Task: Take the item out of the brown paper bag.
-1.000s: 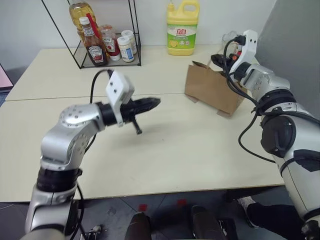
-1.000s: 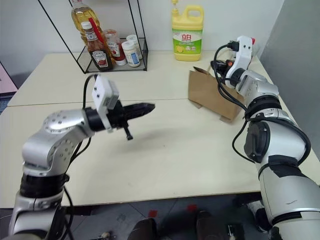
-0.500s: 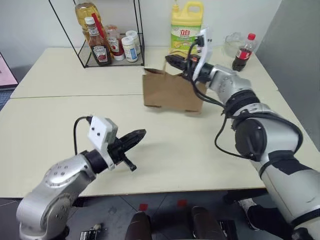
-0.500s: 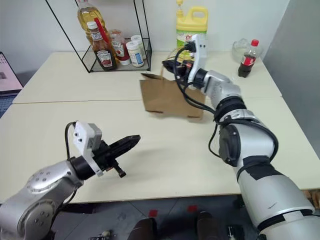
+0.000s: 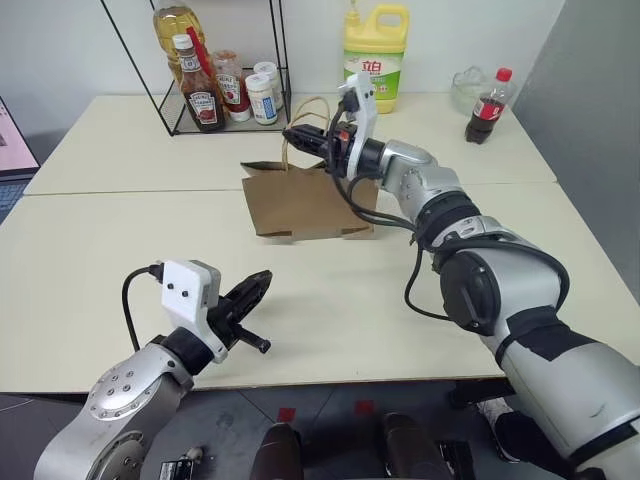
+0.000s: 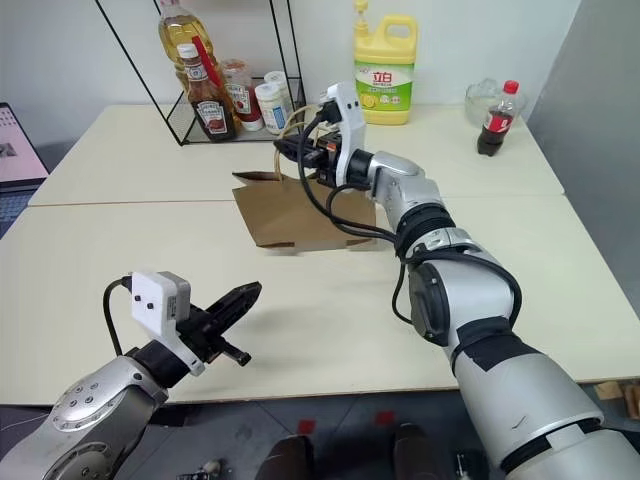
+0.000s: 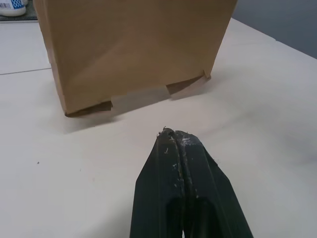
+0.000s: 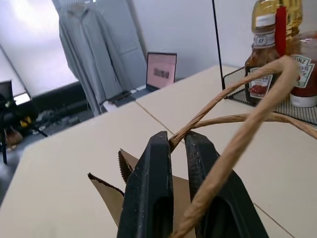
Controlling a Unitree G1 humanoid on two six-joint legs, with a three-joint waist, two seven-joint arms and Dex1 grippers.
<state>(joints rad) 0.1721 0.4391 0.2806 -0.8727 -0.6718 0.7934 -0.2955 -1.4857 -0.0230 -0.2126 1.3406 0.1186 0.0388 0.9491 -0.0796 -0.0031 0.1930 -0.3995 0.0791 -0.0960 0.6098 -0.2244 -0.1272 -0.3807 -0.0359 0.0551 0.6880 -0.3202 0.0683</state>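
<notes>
Patience pays here: the bag (image 5: 305, 200) hangs by a handle (image 8: 233, 119) alone, so set it square on the bench (image 5: 120, 260) before you reach in. From the left: your left pincer (image 5: 252, 290) is pressed together, empty, hovering low over the bench, short of the bag. Your right pincer (image 8: 177, 148) is nearly shut, pinching the cord handle above the bag's mouth. The item isn't visible; I judge it inside the bag.
</notes>
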